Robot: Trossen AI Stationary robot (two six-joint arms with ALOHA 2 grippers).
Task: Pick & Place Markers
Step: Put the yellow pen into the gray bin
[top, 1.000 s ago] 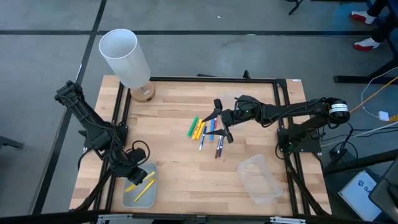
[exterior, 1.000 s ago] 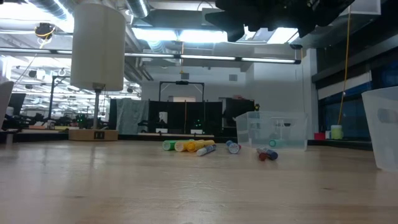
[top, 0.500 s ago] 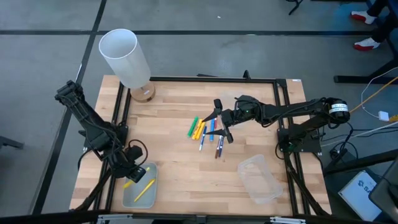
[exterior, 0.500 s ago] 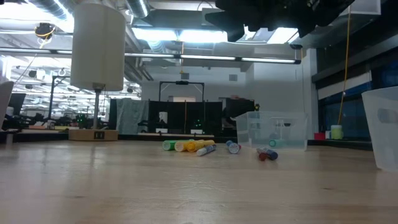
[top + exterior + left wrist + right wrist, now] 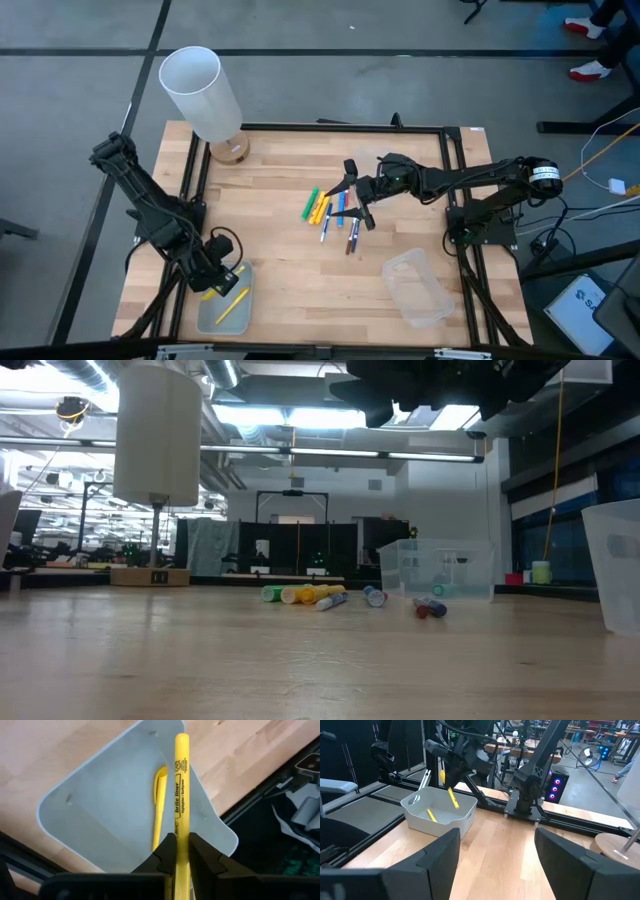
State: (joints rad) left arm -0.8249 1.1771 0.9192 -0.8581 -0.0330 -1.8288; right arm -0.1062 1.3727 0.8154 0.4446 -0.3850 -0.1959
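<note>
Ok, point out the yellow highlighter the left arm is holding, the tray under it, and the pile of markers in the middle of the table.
yellow highlighter (image 5: 181, 795): left wrist view, on its printed barrel.
tray (image 5: 95, 830): left wrist view, on its bare floor.
pile of markers (image 5: 334, 212): high view, at the middle of the pile.

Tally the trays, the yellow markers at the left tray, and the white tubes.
Trays: 2, left tray, right tray
Yellow markers: 2, lying marker in the left tray, held marker in left gripper
White tube: 1
Total: 5
</note>
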